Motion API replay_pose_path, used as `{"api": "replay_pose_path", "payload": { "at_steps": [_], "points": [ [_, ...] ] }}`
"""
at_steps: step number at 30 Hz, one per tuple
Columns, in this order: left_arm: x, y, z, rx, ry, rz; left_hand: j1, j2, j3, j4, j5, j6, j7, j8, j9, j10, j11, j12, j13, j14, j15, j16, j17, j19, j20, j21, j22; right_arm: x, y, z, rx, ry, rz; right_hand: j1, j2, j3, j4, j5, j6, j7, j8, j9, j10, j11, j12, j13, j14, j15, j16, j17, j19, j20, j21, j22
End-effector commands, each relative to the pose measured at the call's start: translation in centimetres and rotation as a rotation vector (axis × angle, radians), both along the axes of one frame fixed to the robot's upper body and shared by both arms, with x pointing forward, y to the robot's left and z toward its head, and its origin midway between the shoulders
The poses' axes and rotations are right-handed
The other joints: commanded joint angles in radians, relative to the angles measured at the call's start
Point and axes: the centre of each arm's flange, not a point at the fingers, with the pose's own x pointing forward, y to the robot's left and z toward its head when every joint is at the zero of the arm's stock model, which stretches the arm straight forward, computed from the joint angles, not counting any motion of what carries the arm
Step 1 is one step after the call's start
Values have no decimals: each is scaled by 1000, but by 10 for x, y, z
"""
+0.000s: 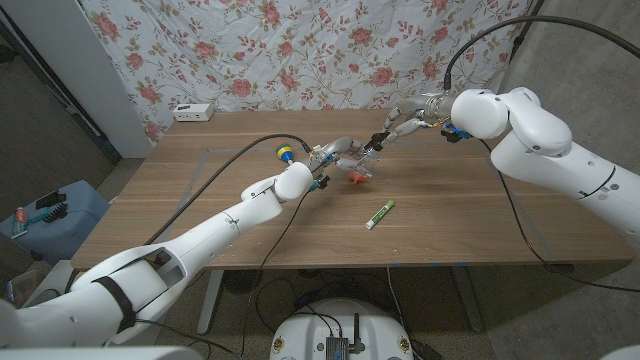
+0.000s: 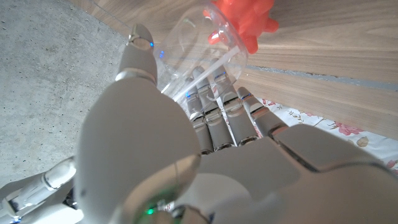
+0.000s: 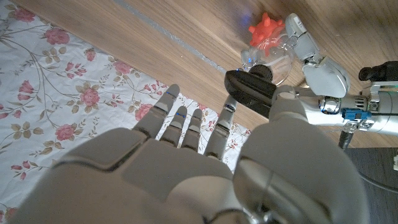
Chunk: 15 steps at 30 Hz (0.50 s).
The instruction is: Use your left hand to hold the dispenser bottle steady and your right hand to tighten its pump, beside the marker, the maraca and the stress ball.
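In the head view, one clear dispenser bottle [image 1: 345, 163] was seen lifted near the middle of the wooden table [image 1: 200, 190], gripped by the left hand [image 1: 322, 166], whose fingers were wrapped round its body. The right hand [image 1: 398, 128] was reached in from the far right side, its fingers apart, its thumb set toward the black pump [image 1: 377, 143] at the bottle's upper end; whether the pump was actually pinched could not be made out there. One orange spiky stress ball [image 1: 356, 180] was seen on the table just under the bottle, partly masked by it. One maraca [image 1: 285, 153], with a red, yellow and green head, was seen just behind the left wrist, its handle blue. One green and white marker [image 1: 380, 213] lay alone nearer the front edge, well apart from both hands. A white power strip [image 1: 193, 112] rested at the far left corner against the flowered curtain [image 1: 300, 50].

In the left wrist view, the left hand [image 2: 205, 124] was shown closed round the transparent bottle [image 2: 205, 43], with the stress ball [image 2: 245, 18] cut off by the frame beyond it.

In the right wrist view, the right hand [image 3: 186, 143] was shown with fingers extended and spread, the thumb laid against the pump [image 3: 252, 92]. The bottle [image 3: 273, 62] and stress ball [image 3: 266, 31] were seen beyond, with the left hand's fingers [image 3: 314, 56] on the bottle.
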Motion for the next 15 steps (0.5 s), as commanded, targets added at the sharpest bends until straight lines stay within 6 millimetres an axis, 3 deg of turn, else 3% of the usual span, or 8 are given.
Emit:
{"api": "replay_pose_path", "payload": {
  "at_steps": [1, 15],
  "points": [
    [2, -1, -1, -5, -1, -5, 2, 134, 105, 96, 0, 211, -40, 4, 0, 68, -61, 2, 4, 71, -136, 5, 4, 1, -100, -1, 3, 0, 1, -6, 39, -16, -17, -18, 3, -9, 6, -1, 28, 8, 11, 2, 25, 0, 10, 3, 20, -4, 12, 5, 14, 1, 7, 3],
    [5, -4, 0, -3, 4, -9, 3, 132, 109, 95, 1, 212, -39, 4, 0, 69, -60, -1, 8, 68, -133, 4, 5, 0, -100, -1, 3, 4, 3, -15, 75, -32, -28, -58, 5, -27, 19, 0, 106, 27, 26, -1, 78, 10, 16, 3, 54, -6, 18, 4, 30, 0, 7, 3]
  ]
}}
